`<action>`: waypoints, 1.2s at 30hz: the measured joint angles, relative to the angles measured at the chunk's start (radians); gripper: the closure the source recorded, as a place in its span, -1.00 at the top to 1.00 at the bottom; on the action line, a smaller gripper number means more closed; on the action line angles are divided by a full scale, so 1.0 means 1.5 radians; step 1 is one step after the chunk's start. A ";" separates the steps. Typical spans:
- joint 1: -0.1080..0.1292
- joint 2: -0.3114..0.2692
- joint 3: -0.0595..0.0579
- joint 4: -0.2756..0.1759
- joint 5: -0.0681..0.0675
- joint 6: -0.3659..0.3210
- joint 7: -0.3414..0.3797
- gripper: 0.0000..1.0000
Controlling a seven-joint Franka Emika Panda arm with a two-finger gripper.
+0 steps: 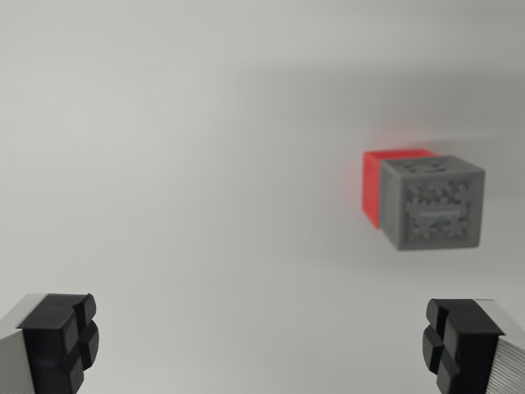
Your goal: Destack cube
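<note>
While blurred past reading, grey cube against red cube; end effector spread, empty.

a lab-like setup: bare white surface, nothing homely.

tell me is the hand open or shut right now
Open. The hand has its two fingertips far apart at the bottom corners, nothing between them; the gray cube sits apart, ungrasped.

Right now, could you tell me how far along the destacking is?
Nothing looks done: the grey cube still sits stacked against the red cube, which is mostly hidden behind it. Nothing is in hand: the gripper is open and empty, apart from both. Left: close in on the grey cube, grasp it and set it aside.
</note>
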 joint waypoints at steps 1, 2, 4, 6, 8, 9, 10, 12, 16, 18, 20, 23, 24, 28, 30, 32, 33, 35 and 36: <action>-0.003 0.002 -0.001 -0.001 0.000 0.002 -0.006 1.00; -0.006 0.004 -0.003 -0.002 0.001 0.005 -0.013 1.00; -0.012 0.008 -0.005 -0.003 0.001 0.010 -0.026 1.00; -0.016 0.011 -0.007 -0.005 0.002 0.014 -0.035 1.00; -0.022 0.015 -0.010 -0.006 0.003 0.019 -0.048 1.00; -0.025 0.018 -0.012 -0.007 0.003 0.021 -0.055 1.00; -0.028 0.020 -0.013 -0.007 0.003 0.023 -0.062 1.00; -0.033 0.024 -0.015 -0.008 0.004 0.027 -0.071 1.00; -0.045 0.034 -0.019 -0.008 0.006 0.036 -0.095 1.00; -0.051 0.040 -0.021 -0.008 0.007 0.041 -0.109 1.00; -0.058 0.046 -0.024 -0.008 0.008 0.046 -0.123 1.00; -0.068 0.054 -0.027 -0.008 0.009 0.052 -0.143 1.00; -0.072 0.058 -0.028 -0.007 0.009 0.054 -0.149 1.00; -0.086 0.072 -0.032 -0.003 0.011 0.063 -0.177 1.00; -0.093 0.080 -0.033 0.000 0.012 0.067 -0.190 1.00; -0.098 0.085 -0.034 0.001 0.013 0.071 -0.196 1.00; -0.100 0.088 -0.034 0.001 0.013 0.075 -0.198 1.00; -0.101 0.096 -0.034 -0.001 0.015 0.086 -0.200 1.00; -0.101 0.099 -0.034 -0.002 0.015 0.089 -0.200 1.00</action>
